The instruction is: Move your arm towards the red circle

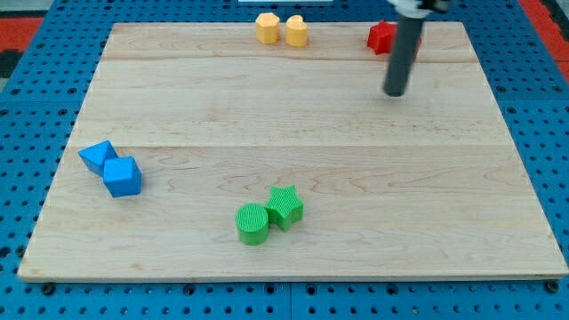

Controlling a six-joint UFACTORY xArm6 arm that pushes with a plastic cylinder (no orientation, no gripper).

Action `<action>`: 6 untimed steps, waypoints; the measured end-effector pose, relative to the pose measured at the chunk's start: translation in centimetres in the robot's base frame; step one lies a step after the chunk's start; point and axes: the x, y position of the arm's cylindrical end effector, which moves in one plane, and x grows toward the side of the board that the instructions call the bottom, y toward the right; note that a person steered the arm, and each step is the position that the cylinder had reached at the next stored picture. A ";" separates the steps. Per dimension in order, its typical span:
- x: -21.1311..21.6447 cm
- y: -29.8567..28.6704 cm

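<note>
Surface: a pale wooden board (293, 116) is laid on a blue pegboard (36, 98).
Hidden: a red block (380, 36) at upper right is partly covered by the rod; its shape cannot be told.
Tip: my tip (395, 92) is seen just below the red block, touching nothing; no fingers are carried.
Others: yellow blocks (282, 28), blue blocks (112, 167), green circle (252, 223), green star (285, 205).

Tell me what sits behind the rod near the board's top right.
A red block shows to the rod's left at the board's top edge. The rod covers its right part, so its shape is unclear. My tip lies below it.
</note>
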 end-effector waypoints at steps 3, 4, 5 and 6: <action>0.0 2.2; 0.0 2.4; -0.4 3.3; -2.0 8.9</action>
